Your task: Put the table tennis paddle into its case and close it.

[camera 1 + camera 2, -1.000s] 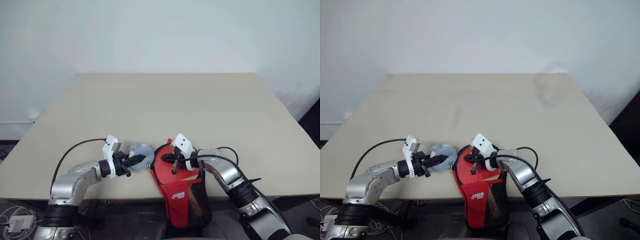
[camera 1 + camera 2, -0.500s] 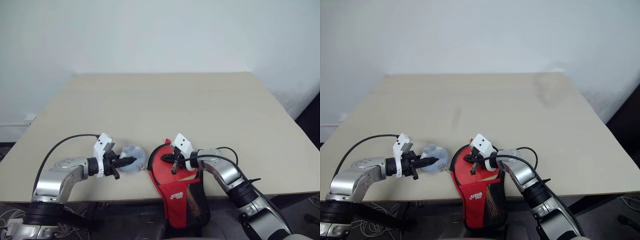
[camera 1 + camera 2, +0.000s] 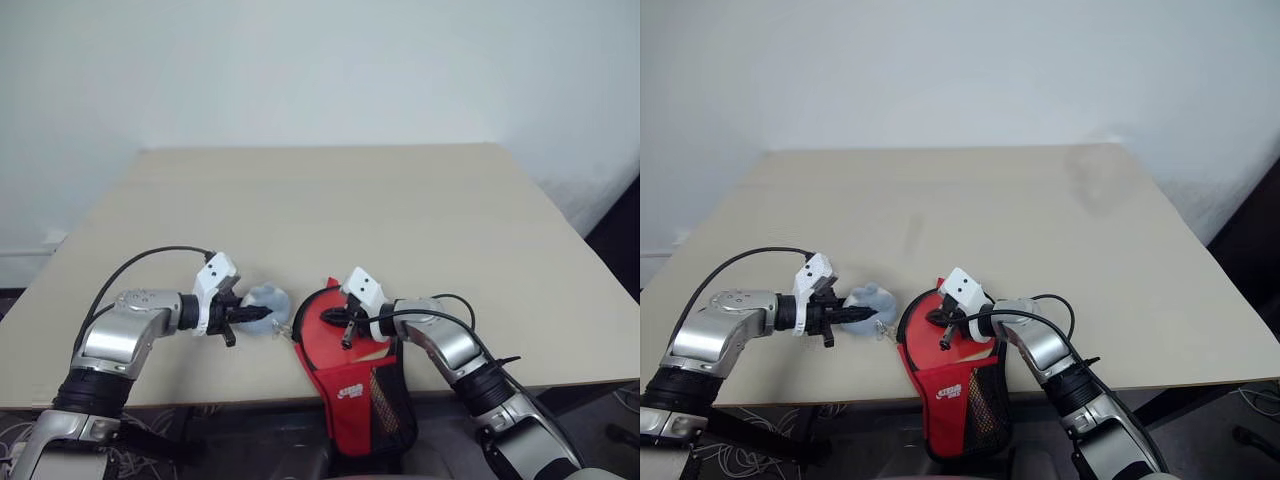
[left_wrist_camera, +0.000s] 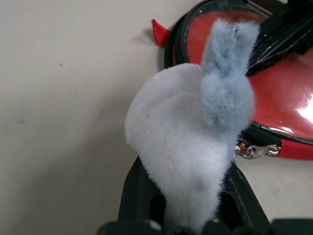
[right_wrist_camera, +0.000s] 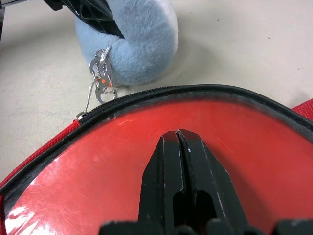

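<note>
— From the head camera, what's on the table (image 3: pixel 330 200)?

— Near the front edge, the red case (image 3: pixel 355 375) lies with its narrow end drooping over the edge toward six o'clock. The paddle (image 3: pixel 335 335) sits inside its round part, red face up. At nine o'clock from the case, just beside it, is a pale blue fluffy charm (image 3: pixel 268 303).

— And the arms?

— The left gripper (image 3: pixel 250 315) is clamped on that charm. The right gripper (image 3: pixel 330 318) rests over the paddle's face, fingers pressed together with nothing between them.

— The left wrist camera?

— Black fingers (image 4: pixel 134 193) squeeze the charm (image 4: pixel 186 147); a small metal clasp (image 4: pixel 252 151) hangs by the case's zip edge (image 4: pixel 274 142).

— The right wrist camera?

— Its clenched fingers (image 5: pixel 164 181) lie on the red face (image 5: pixel 98 166), ringed by the case's black edging (image 5: pixel 195 92). The clasp (image 5: pixel 100 81) links charm (image 5: pixel 137 44) to zip.
</note>
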